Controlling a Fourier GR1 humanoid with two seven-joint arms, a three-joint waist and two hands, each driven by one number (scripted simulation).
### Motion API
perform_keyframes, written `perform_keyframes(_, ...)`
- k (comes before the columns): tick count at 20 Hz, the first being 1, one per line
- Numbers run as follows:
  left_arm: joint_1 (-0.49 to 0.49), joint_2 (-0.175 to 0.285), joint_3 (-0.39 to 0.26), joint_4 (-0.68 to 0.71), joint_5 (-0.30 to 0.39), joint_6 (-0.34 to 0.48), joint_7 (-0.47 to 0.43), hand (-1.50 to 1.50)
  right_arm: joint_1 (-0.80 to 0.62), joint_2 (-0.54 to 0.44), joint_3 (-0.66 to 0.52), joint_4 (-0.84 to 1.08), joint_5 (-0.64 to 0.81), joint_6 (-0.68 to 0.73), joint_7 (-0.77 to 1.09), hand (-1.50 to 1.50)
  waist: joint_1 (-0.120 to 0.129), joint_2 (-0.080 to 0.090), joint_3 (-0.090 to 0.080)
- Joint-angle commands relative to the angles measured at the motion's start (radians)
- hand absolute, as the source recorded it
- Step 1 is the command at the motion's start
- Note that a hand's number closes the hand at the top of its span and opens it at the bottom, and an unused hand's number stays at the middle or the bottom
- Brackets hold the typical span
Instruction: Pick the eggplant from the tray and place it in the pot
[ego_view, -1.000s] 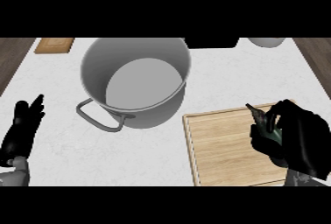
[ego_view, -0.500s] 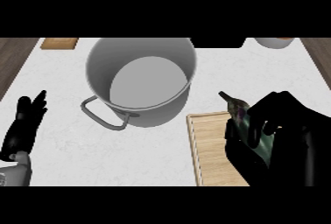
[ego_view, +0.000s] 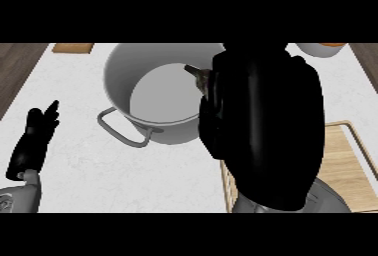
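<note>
The right hand (ego_view: 262, 125), curled round the eggplant (ego_view: 198, 76), hangs above the right rim of the pot (ego_view: 119, 75) near the worktop's far edge. It should centre over the opening before releasing.

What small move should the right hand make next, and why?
Probably shift the right hand slightly left, toward the middle of the pot, before the fingers open. It is curled round the eggplant, whose tip shows just inside the right rim, so releasing here might catch the edge.

The light was bright and even on the white counter (ego_view: 162, 175). A soft grey shadow lay inside the pot (ego_view: 122, 75), upper middle.
</note>
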Motion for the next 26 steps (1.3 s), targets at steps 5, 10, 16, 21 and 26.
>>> perform_keyframes(5,-0.054,0.011,0.012,0.043,0.017,-0.022,0.000,0.00,-0.229,0.006,-0.088,0.382,-0.200,-0.144,0.131,1.50,0.006,0.007,0.000)
perform_keyframes(10,-0.027,-0.024,-0.029,-0.018,-0.025,0.013,0.020,0.00,-0.285,0.006,-0.049,0.637,-0.304,-0.295,0.101,1.50,0.026,0.010,0.001)
perform_keyframes(16,-0.048,0.000,-0.003,0.011,-0.006,-0.008,0.025,0.00,-0.234,0.006,-0.047,0.813,-0.434,-0.462,0.045,1.50,0.023,0.012,0.001)
perform_keyframes(21,-0.041,0.002,-0.008,-0.015,-0.013,-0.009,0.045,0.00,-0.247,0.006,-0.015,0.945,-0.565,-0.644,-0.053,-1.50,0.029,0.010,0.002)
perform_keyframes(26,-0.011,-0.035,-0.037,-0.005,-0.033,0.014,-0.013,0.00,-0.263,0.006,-0.035,0.956,-0.623,-0.915,-0.108,-1.50,0.050,0.016,0.002)
